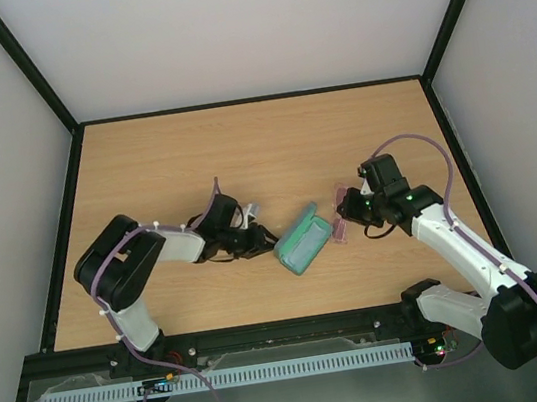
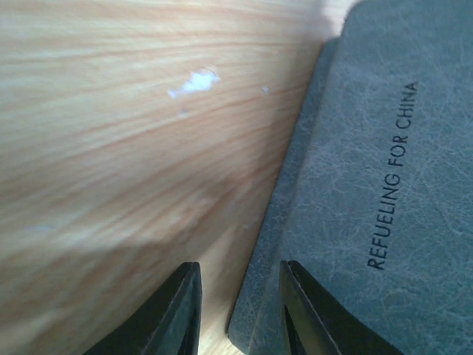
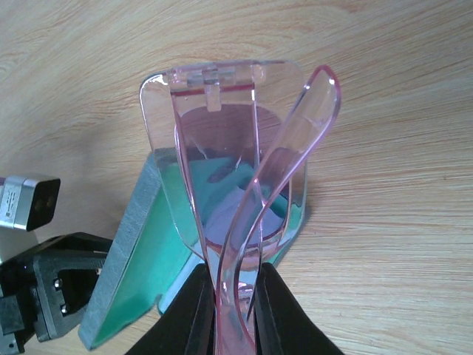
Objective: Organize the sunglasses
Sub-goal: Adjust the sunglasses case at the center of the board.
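Since the sunglasses [image 3: 236,170] are hanging from a narrow pinch low on the folded pink frame, with a lens and one temple arm sticking out past the fingertips, the main risk I'm seeing is them pivoting or slipping on the way into the case [image 3: 140,266]: slick plastic, small contact patch. They're sitting at the case's right end, over the green lining from the wrist view; whether any part is touching the rim I can't tell from these angles. Second risk: that temple is curving away from the frame and could be catching on the rim, dragging the case, or getting bent if the lid comes down on it. Reaching in from the right, the right gripper [image 3: 233,292] is angling toward the case, fingers [image 3: 194,296] pressing together on the frame. At the case's left side, the left gripper [image 2: 238,281] is lying low over the table [image 1: 241,154], fingers partly spread astride the grey lid edge and not clamping it, so a nudge could be sliding the case.
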